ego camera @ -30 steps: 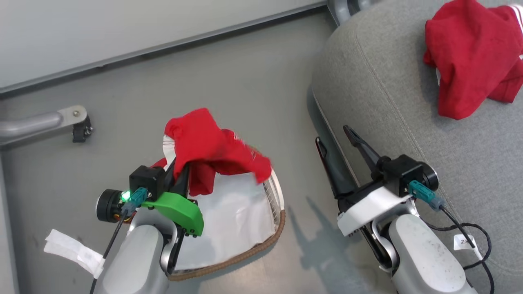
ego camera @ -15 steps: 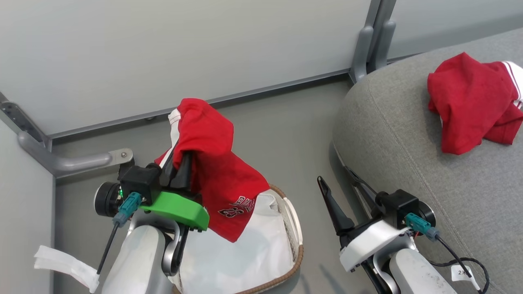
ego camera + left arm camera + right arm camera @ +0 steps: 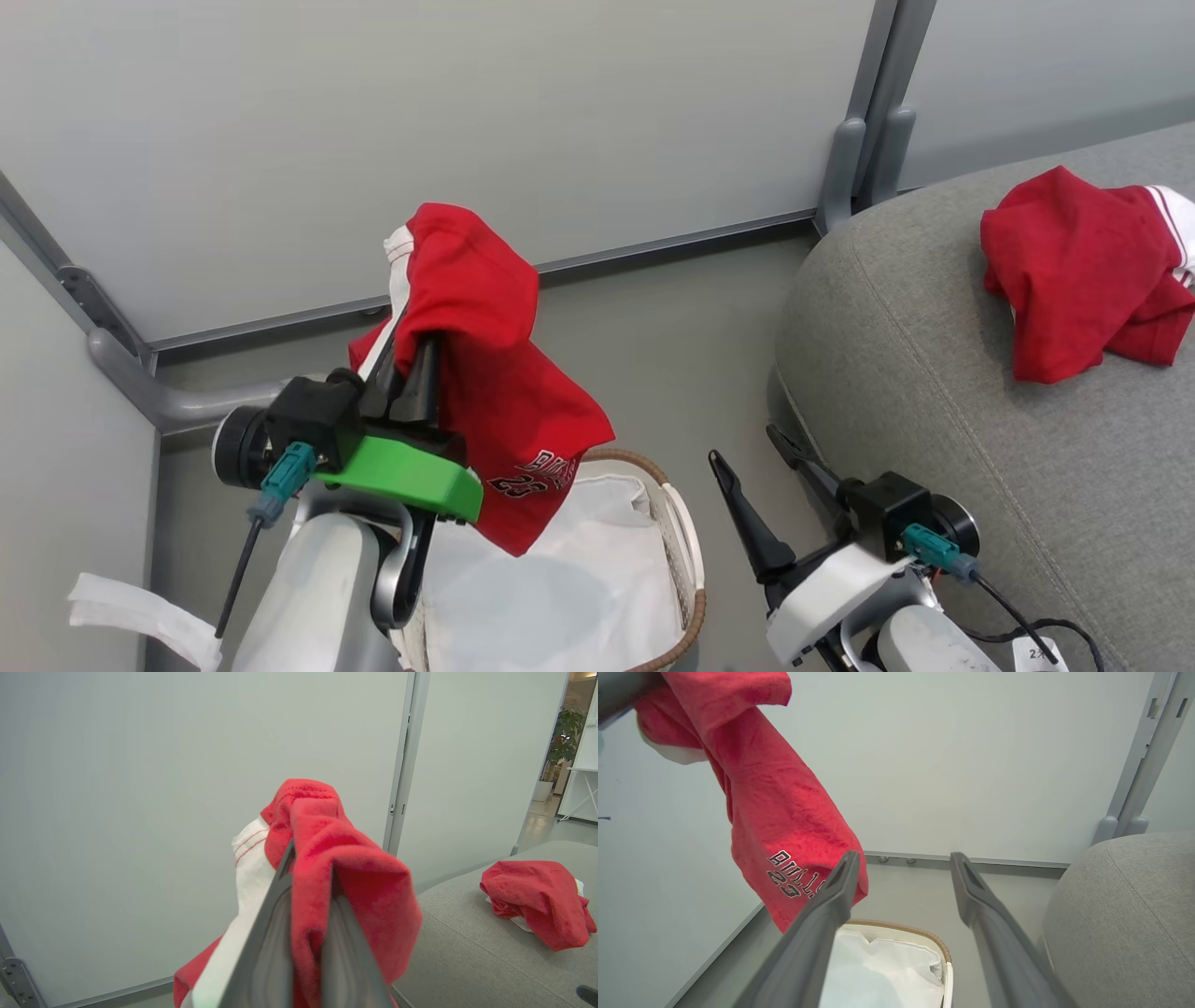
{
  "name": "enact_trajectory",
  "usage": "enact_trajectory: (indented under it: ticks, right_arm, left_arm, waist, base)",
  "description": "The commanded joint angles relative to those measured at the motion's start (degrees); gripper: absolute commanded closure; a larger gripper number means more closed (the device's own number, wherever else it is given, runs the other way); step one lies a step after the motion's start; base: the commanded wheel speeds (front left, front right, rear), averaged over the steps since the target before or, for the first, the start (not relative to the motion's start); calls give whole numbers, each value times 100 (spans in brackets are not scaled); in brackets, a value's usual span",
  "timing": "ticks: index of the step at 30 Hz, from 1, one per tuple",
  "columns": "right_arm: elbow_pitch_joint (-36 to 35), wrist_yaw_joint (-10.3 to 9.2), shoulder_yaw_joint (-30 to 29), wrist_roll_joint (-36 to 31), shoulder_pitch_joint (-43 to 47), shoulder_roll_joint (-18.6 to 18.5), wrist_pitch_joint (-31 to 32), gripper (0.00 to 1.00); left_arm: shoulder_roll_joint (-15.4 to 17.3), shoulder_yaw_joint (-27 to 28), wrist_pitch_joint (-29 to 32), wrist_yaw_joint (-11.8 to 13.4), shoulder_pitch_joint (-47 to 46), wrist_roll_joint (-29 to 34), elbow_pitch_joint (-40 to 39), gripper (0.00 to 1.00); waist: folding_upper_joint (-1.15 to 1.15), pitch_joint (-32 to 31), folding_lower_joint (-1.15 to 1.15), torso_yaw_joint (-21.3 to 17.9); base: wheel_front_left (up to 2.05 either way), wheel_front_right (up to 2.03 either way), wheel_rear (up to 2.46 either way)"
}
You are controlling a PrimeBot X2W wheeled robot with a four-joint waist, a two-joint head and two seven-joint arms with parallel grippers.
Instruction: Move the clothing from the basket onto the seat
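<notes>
My left gripper [image 3: 411, 359] is shut on the red "BULLS 23" garment [image 3: 485, 373], which hangs in the air above the white basket [image 3: 686, 551]. In the left wrist view the cloth [image 3: 327, 858] drapes over both fingers. The basket holds its white liner [image 3: 551, 579], also seen in the right wrist view [image 3: 878, 970]. A second red garment [image 3: 1074, 266] lies crumpled on the grey seat [image 3: 934, 373] at the right. My right gripper [image 3: 756, 462] stands open beside the seat's edge, holding nothing; its fingers [image 3: 831, 900] frame the basket rim [image 3: 920, 931].
Pale partition walls with a grey metal post [image 3: 864, 121] close off the back. A grey metal foot bar [image 3: 177, 401] runs along the floor at the left. A white tape strip [image 3: 131, 611] hangs from the cable of my left arm.
My left gripper has lifted the garment clear of the basket, and it now hangs free. The head camera has tilted up, so more wall shows. The right gripper stays open.
</notes>
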Motion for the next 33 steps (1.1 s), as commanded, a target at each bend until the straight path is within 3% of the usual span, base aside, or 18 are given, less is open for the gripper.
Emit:
enact_trajectory:
  ticks: [1, 10, 22, 33]
  right_arm:
    - [22, -8, 45, -65, 90, -25, -1, 0]
    - [202, -8, 533, -122, -257, -71, -1, 0]
    - [844, -8, 1798, -177, -1394, -87, 0, 0]
    - [1577, -8, 2281, -198, -2143, -26, 0, 0]
  left_arm:
    - [1, -19, -4, -22, 89, -45, -28, 100]
    - [-3, -88, -4, -23, 53, -98, -31, 100]
    - [-2, -322, -4, -23, -36, -184, -48, 100]
    - [1, -652, -4, -23, -186, -354, 3, 100]
  waist:
    - [0, 3, 1, 1]
    - [0, 28, 1, 52]
    - [0, 110, 1, 234]
    - [0, 172, 1, 523]
  base:
    - [0, 0, 0]
    - [0, 0, 0]
    - [0, 0, 0]
    - [0, 0, 0]
